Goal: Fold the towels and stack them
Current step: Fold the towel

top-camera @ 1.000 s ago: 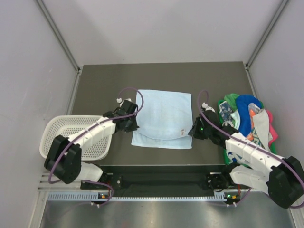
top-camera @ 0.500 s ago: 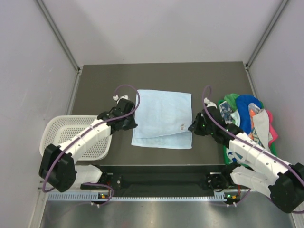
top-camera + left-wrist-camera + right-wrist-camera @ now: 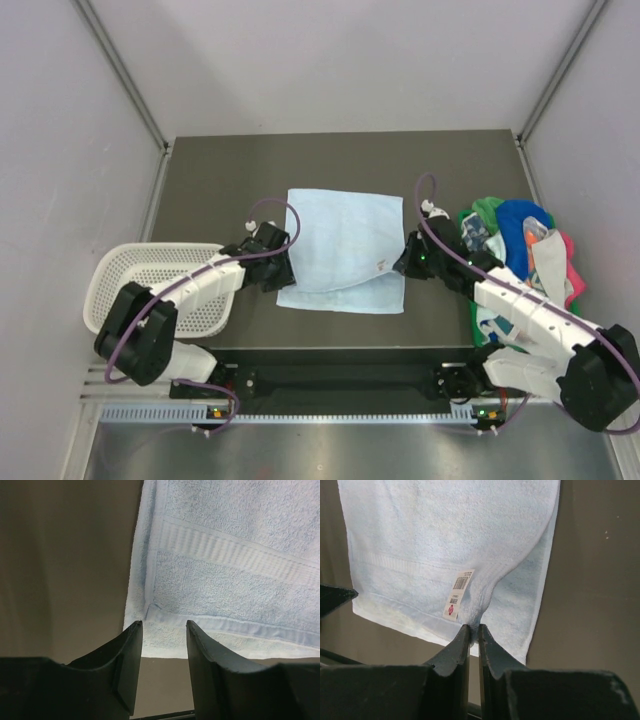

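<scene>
The pale blue towel is lying spread on the table, the right gripper pinching a fold at its right edge, the left gripper hovering open at its near-left corner, a basket sitting left and colourful towels piling right of it.

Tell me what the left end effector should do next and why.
Probably close the left end effector on the near corner of the pale blue towel. Its jaws stand open at that corner, while the right end effector is shut on towel fabric beside the label.
</scene>
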You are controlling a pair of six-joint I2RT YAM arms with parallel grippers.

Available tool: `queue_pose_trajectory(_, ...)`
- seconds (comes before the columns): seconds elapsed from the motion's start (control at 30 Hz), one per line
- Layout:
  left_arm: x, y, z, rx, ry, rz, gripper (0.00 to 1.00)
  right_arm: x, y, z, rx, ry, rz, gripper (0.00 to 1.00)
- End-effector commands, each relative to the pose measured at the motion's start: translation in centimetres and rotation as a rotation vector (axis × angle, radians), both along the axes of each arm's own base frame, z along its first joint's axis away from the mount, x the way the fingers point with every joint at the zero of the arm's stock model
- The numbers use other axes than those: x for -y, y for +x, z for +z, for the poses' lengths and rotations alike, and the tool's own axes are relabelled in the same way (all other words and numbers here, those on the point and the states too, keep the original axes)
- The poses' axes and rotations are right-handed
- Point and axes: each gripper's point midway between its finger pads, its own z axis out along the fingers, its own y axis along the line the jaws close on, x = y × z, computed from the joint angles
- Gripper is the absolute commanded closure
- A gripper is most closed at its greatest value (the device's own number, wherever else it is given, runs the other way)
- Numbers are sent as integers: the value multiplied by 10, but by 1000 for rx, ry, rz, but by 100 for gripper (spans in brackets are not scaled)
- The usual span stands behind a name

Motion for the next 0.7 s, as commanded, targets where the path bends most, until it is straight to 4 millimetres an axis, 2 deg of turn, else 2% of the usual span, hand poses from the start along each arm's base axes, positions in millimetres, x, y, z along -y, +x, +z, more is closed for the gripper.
queue_pose_trajectory(0.0,12,8,1,31,-58,13,54,-7,21,27,75,26,11,100)
queue_pose_trajectory(0.23,13,10,-4,21,-58,18,54,-8,31,29,79,26,13,100)
queue_pose_trajectory(0.43,9,11,-6,16,-34,27,56,0,36,27,78,18,-7,100)
queue_pose_trajectory(0.67,8,11,-2,20,-24,28,55,1,41,22,65,31,1,100)
